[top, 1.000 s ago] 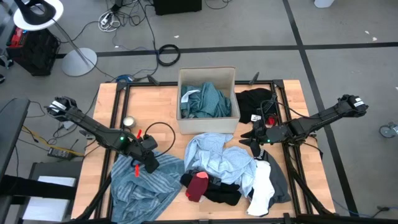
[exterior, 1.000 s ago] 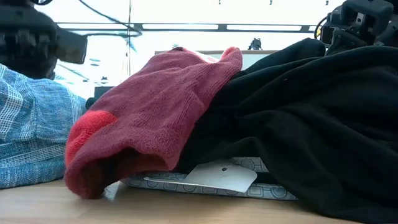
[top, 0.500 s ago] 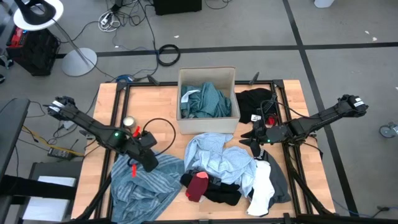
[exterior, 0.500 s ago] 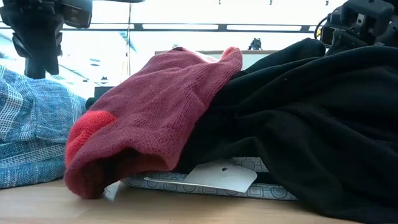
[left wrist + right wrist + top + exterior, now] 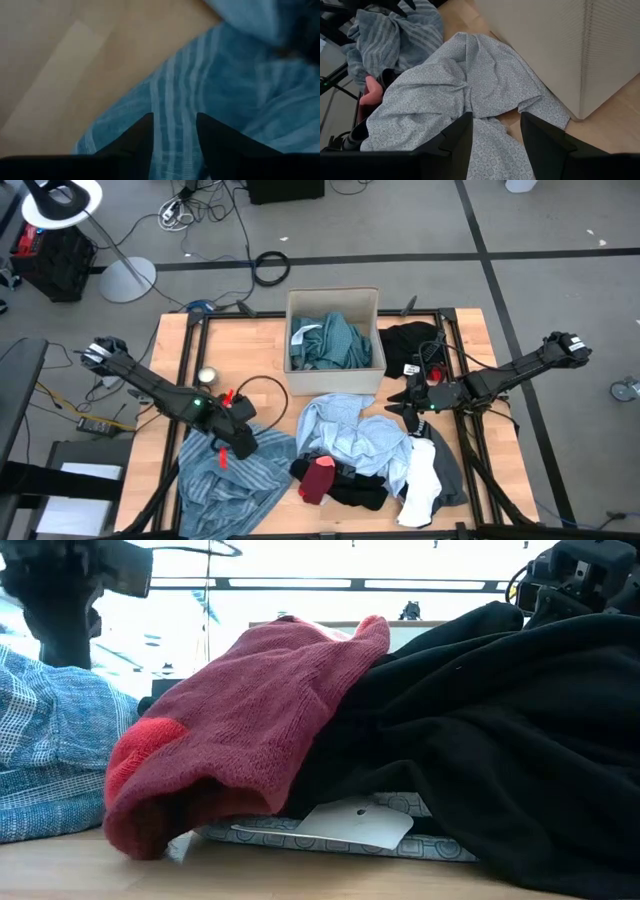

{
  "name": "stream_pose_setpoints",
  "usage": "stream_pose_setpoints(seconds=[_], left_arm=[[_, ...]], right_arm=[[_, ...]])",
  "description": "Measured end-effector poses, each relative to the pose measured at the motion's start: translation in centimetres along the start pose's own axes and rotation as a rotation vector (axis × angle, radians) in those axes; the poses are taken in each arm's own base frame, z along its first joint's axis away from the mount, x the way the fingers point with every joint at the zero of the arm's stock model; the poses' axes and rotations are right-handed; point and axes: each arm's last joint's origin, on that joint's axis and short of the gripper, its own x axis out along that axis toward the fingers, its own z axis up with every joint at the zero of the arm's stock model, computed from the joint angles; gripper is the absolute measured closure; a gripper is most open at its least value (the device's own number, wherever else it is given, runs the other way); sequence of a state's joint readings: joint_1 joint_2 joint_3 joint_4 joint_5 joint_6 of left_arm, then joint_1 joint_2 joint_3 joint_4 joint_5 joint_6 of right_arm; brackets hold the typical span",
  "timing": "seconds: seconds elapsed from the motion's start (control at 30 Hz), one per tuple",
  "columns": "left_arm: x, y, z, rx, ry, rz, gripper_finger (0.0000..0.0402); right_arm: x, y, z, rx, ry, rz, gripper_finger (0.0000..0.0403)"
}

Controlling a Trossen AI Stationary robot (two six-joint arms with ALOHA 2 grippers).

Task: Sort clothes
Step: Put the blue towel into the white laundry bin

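Over the blue-grey striped garment [image 5: 210, 95], left hand [image 5: 172, 132] parted, empty; its fingertips in full view, clear

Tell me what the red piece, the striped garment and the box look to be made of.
Red piece: knitted fabric, probably wool or cotton; fuzzy ribbed loops show in the low view.
Striped garment: thin woven cloth, likely cotton; soft matte folds, woven stripes.
Box: seemingly cardboard; flat, stiff, matte beige walls.
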State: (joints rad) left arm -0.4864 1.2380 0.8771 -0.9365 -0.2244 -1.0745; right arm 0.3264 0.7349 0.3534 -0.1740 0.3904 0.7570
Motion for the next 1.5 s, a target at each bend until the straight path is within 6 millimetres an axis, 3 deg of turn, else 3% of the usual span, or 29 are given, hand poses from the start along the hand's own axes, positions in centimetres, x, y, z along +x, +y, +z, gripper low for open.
stream_pose_setpoints(seconds=[0.33,0.53,0.63,0.77,0.87,1.0,1.27,1.5], left_arm=[[3.3,-1.0,-1.2,0.067,0.096,0.166,0.0245],[6.5,-0.2,-2.5,0.02,0.112,0.171,0.0247],[7.6,0.4,-3.3,-0.02,0.15,0.145,0.0283],[7.3,0.8,-3.5,-0.038,0.198,0.133,0.0383],[5.5,0.5,-2.9,-0.034,0.199,0.149,0.0395],[1.7,0.3,-1.6,-0.02,0.149,0.203,0.0399],[-7.5,-0.3,2.0,-0.013,-0.109,0.206,0.04],[-13.8,0.0,4.5,0.006,-0.34,0.198,0.0401]], right_arm=[[0.0,0.0,0.0,-0.002,0.0,0.0,0.0236],[0.0,0.0,0.0,-0.001,0.0,0.0,0.0236],[0.0,0.0,0.0,-0.001,0.0,0.0,0.0236],[0.0,0.0,0.0,0.0,-0.001,0.001,0.0236],[0.0,0.0,0.0,0.0,-0.001,0.001,0.0236],[0.0,0.0,0.0,0.0,-0.001,0.001,0.0236],[0.0,0.0,0.0,0.0,-0.001,0.001,0.0236],[0.0,0.0,0.0,-0.001,0.001,-0.001,0.0236]])
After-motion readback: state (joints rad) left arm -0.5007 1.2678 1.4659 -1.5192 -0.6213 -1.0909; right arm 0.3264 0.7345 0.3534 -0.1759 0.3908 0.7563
